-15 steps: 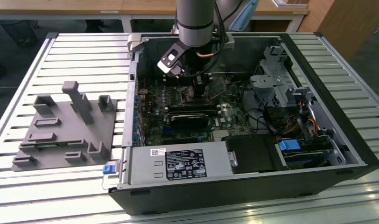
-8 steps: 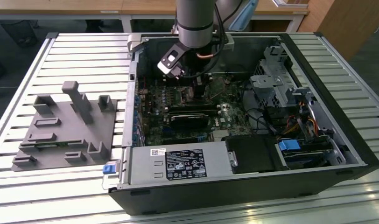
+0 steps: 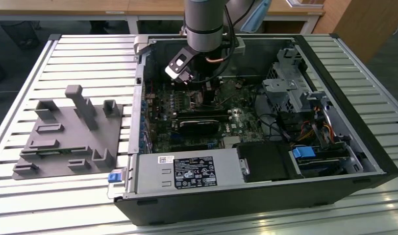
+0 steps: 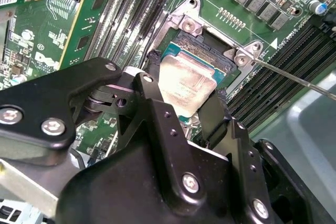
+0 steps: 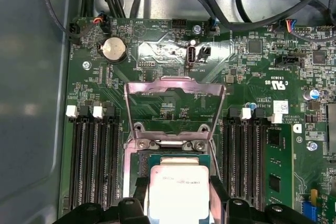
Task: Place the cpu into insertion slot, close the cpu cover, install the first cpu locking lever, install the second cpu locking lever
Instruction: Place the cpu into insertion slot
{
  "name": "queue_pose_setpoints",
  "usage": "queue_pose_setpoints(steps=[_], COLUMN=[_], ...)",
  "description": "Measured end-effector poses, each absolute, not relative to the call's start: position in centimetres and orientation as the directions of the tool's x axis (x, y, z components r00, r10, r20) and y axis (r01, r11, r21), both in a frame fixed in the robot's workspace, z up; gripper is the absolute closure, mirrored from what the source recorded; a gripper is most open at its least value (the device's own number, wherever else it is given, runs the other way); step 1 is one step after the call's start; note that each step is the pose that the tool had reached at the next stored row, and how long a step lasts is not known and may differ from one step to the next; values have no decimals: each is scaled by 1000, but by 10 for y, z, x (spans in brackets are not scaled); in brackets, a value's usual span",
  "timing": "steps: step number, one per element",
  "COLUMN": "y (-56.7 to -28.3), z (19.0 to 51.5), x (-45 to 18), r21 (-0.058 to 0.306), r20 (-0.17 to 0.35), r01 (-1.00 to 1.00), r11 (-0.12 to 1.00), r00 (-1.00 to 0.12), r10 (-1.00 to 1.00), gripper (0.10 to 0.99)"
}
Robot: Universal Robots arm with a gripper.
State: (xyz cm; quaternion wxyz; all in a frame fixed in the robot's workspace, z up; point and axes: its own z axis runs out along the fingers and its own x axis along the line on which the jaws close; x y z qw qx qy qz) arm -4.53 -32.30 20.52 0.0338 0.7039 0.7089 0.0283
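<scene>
Reading from the exterior view's left, you have the grey fixture block (image 3: pixel 68 142) on the slatted table (image 3: pixel 87 49), then the open computer case (image 3: pixel 251 200) with the arm (image 3: pixel 204 24) above its board. In the second wrist view your gripper (image 4: pixel 184 98) is clamped on the cpu (image 4: pixel 186 80), over the insertion slot (image 4: pixel 210 53); whether it is seated you cannot tell. In the first wrist view the cpu cover (image 5: pixel 175 83) stands raised. By my judgement, step one is under way; cover and both levers are left.

Slatted metal table (image 3: pixel 75 54), open computer case (image 3: pixel 251 203), grey fixture tray (image 3: pixel 62 147) beside it
</scene>
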Motion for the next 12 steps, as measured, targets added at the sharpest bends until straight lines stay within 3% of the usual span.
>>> queue_pose_setpoints(steps=[12], y=[-322], z=[201], x=[-47], r21=[88], r20=[-8], r01=[996], r11=[7], r00=[-7], r10=[1000], gripper=[545])
